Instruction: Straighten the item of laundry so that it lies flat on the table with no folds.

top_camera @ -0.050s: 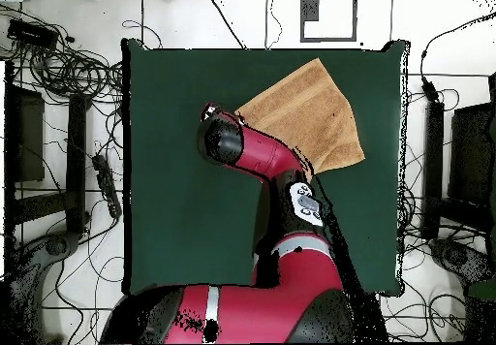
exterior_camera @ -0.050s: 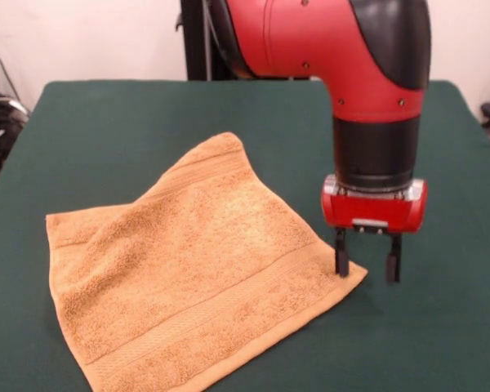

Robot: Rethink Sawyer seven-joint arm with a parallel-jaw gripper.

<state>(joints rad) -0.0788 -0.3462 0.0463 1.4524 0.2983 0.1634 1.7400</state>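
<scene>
The towel (exterior_camera @ -0.050s: pixel 198 269) lies on the table (exterior_camera @ -0.050s: pixel 106 122), spread out but not fully flat. In the front view it sits toward the table's near edge, left of the middle, turned like a diamond, and its lowest corner runs off the bottom of the picture. The far corner points toward the middle of the table. Along the upper left side the cloth is rucked up into a raised wrinkle, and a soft crease runs from the left corner up toward the far corner. A woven band crosses the towel near its lower right edge, and another shows near the far corner.

The gripper (exterior_camera @ -0.050s: pixel 367 266) hangs from the red and black arm (exterior_camera @ -0.050s: pixel 343 49) at the towel's right corner. Its two dark fingers (exterior_camera @ -0.050s: pixel 341 255) point straight down with a clear gap between them, and nothing is held there. The finger on the left in the front view stands at the very tip of the corner, seemingly touching the cloth; the other one is over bare green table just beside it.

From overhead, the towel (top_camera @ -0.050s: pixel 305 118) sits in the upper right part of the table (top_camera @ -0.050s: pixel 174 167), partly hidden by the arm (top_camera @ -0.050s: pixel 252 152).
</scene>
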